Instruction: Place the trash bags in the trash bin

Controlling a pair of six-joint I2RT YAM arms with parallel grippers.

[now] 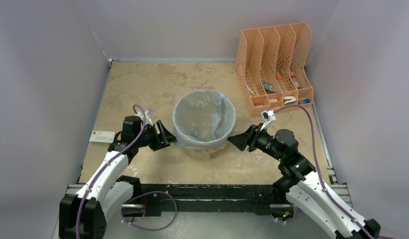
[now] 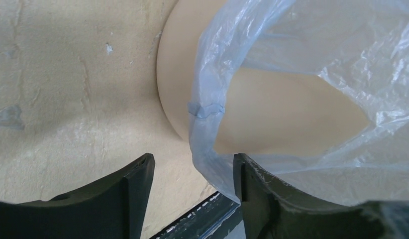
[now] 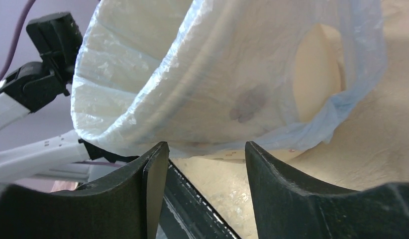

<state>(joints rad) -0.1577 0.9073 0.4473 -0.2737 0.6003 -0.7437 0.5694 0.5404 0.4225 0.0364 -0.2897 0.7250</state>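
We take this for a robotics lab test cell. Blank lavender walls (image 1: 48, 74) box in a mottled tan tabletop (image 1: 143, 89). Two cabled robot arms (image 1: 105, 172) are bolted to a black rail (image 1: 212, 191) at 6 o'clock. Office props stand on it: an orange file organizer (image 1: 274, 59) at 1 o'clock and a trash bin (image 1: 207, 149) at centre.

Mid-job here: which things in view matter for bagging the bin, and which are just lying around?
Job: trash bag lining the trash bin; left tool and right tool, both open beside its rim.
Lying about: orange file organizer, far right; small white box, at the left.
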